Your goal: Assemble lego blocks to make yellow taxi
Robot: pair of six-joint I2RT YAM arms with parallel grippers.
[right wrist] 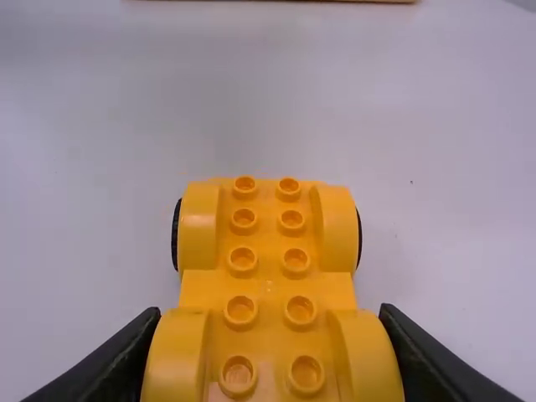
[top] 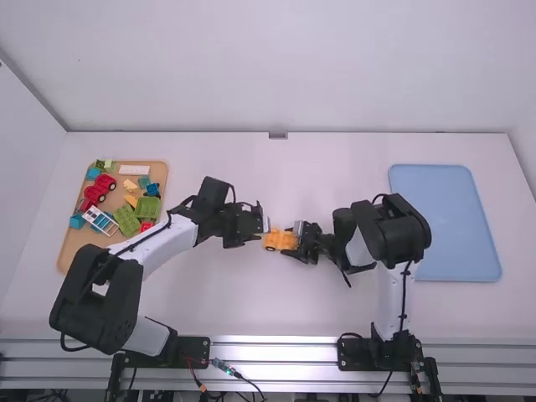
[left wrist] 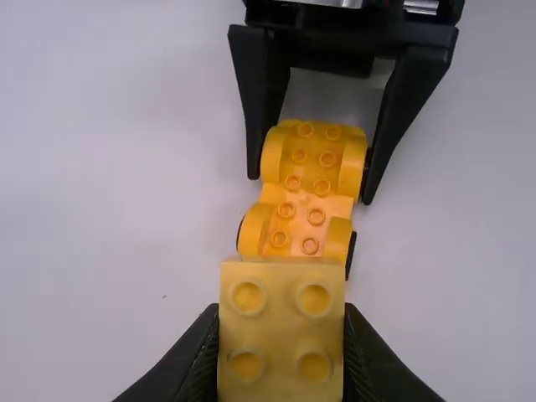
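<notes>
Yellow block (left wrist: 280, 335) and wheeled base (right wrist: 268, 285) gripped at bench (top: 251, 306)
The block is clamped in the left claw (top: 264, 224), the base held by its sides in the right claw (top: 291, 240).

Middle's jammed, left hand (top: 263, 224) and right hand (top: 295, 240) crowding the yellow car (top: 273, 240)! Beyond them, open counter (top: 335, 172) runs between toy tray (top: 72, 253) and blue tray (top: 448, 218), but the right arm (top: 394, 230) bars the straight way rightward.
</notes>
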